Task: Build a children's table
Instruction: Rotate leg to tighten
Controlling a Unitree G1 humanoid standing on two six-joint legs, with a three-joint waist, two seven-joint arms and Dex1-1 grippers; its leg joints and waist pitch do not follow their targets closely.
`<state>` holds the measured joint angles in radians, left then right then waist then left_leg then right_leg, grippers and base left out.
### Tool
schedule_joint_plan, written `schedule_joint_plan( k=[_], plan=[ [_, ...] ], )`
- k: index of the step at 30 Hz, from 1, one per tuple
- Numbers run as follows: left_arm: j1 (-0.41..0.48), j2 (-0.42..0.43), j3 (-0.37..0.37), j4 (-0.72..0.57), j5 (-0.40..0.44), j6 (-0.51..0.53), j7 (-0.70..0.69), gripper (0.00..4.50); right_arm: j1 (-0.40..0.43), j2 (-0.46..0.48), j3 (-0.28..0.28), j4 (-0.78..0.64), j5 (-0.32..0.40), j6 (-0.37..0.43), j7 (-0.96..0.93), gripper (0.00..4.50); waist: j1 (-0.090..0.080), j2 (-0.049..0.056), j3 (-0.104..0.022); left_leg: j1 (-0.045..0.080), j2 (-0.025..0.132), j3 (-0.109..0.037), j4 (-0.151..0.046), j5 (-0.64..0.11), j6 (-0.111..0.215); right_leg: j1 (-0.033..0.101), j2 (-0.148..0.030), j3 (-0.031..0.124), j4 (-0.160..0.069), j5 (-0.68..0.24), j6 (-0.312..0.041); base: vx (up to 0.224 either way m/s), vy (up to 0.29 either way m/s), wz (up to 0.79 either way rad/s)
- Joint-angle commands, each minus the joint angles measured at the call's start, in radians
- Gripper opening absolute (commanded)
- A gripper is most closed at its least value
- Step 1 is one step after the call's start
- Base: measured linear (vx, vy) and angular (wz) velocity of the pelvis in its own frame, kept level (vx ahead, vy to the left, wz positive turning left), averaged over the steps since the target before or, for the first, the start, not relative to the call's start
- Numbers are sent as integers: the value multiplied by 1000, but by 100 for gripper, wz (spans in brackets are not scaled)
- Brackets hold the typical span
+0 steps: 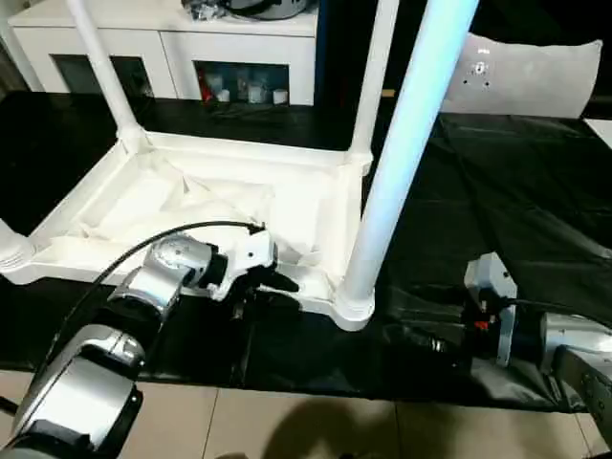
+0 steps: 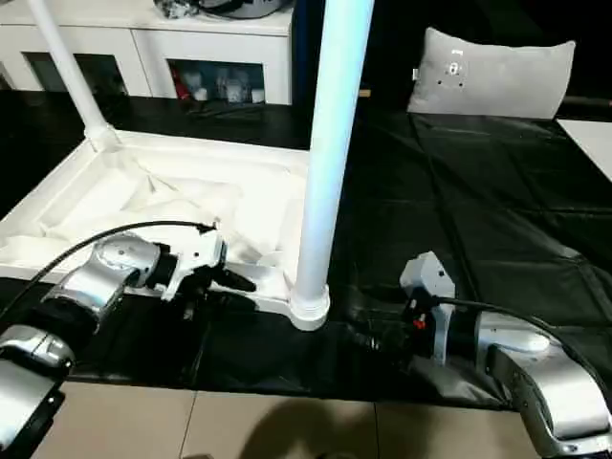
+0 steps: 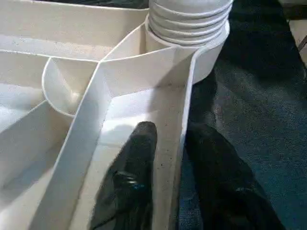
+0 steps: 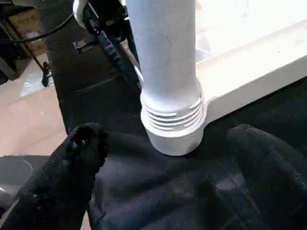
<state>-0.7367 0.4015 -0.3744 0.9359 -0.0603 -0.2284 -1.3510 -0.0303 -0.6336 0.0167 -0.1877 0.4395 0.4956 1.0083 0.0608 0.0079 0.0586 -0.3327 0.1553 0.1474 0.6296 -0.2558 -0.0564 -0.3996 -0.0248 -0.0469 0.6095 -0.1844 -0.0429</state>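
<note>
The children's table [image 1: 316, 191] lies upside down on a black cloth, its ribbed underside facing up. White legs stand upright in its corner sockets; the near-right leg [image 1: 402, 163] rises tall in front of me. My left gripper [image 1: 277, 280] sits at the near rim just left of that leg's socket. In the left wrist view its fingers [image 3: 144, 143] straddle the thin rim wall, one inside and one outside, closed against it. My right gripper [image 4: 168, 136] is raised above the cloth to the right of the socket [image 4: 172, 129], open wide, its fingers either side of the threaded base without touching it.
A white cabinet [image 1: 239, 48] with glass doors stands behind the table. A grey pillow [image 1: 531, 76] lies at the back right. Black cloth [image 1: 516, 191] covers the ground to the right; pale floor tiles [image 1: 287, 421] begin at its near edge.
</note>
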Motion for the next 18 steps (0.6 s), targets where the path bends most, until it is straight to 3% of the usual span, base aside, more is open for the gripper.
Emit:
schedule_joint_plan(
  k=[1,6,8,13,14,15,16,17,18],
  plan=[
    [-20,-4,-1,27,18,-17,-15,96,4,-11,6,-11,5,0,5,450,6,-6,-61,-15,61,-17,-76,-26,70,72,-117,60,-89,-268,-155,0,0,0],
    [-26,-7,1,46,21,-1,-44,60,-13,-4,9,-11,8,0,-3,450,6,-7,-61,-17,62,-18,-77,-20,70,73,-118,61,-87,-260,-156,0,0,0],
    [-28,-6,5,48,23,9,-69,25,-33,6,18,1,0,-1,-5,450,4,-7,-62,-16,63,-18,-77,-20,71,72,-118,60,-86,-250,-161,0,0,0],
    [-16,2,-9,44,54,-11,-61,8,-97,30,55,51,-26,-16,2,450,-3,-5,-63,-17,65,-18,-77,-11,66,73,-121,60,-81,-222,-183,0,0,0],
    [-14,2,-10,45,60,-17,-59,8,-109,32,63,64,-31,-19,7,450,-3,-10,-64,-17,65,-17,-75,-8,67,74,-119,61,-81,-209,-185,0,0,0],
    [-13,2,-11,45,62,-19,-58,2,-113,33,65,68,-32,-20,9,432,-3,-8,-64,-17,64,-17,-76,-2,70,76,-120,62,-78,-197,-189,0,0,0],
    [3,7,-20,27,78,-26,-57,0,-165,50,86,132,-42,-28,29,422,-3,-16,-64,-18,64,-16,-76,0,73,76,-120,61,-80,-197,-187,0,0,0],
    [3,7,-20,27,78,-26,-57,0,-165,50,86,132,-42,-28,29,422,-8,-11,-64,-21,64,-17,-78,2,71,76,-122,59,-77,-202,-194,0,0,0],
    [7,7,-23,21,83,-27,-56,0,-185,56,93,158,-47,-34,37,415,-6,-14,-64,-17,64,-14,-75,-1,70,73,-120,59,-80,-210,-191,0,0,0]
  ],
)
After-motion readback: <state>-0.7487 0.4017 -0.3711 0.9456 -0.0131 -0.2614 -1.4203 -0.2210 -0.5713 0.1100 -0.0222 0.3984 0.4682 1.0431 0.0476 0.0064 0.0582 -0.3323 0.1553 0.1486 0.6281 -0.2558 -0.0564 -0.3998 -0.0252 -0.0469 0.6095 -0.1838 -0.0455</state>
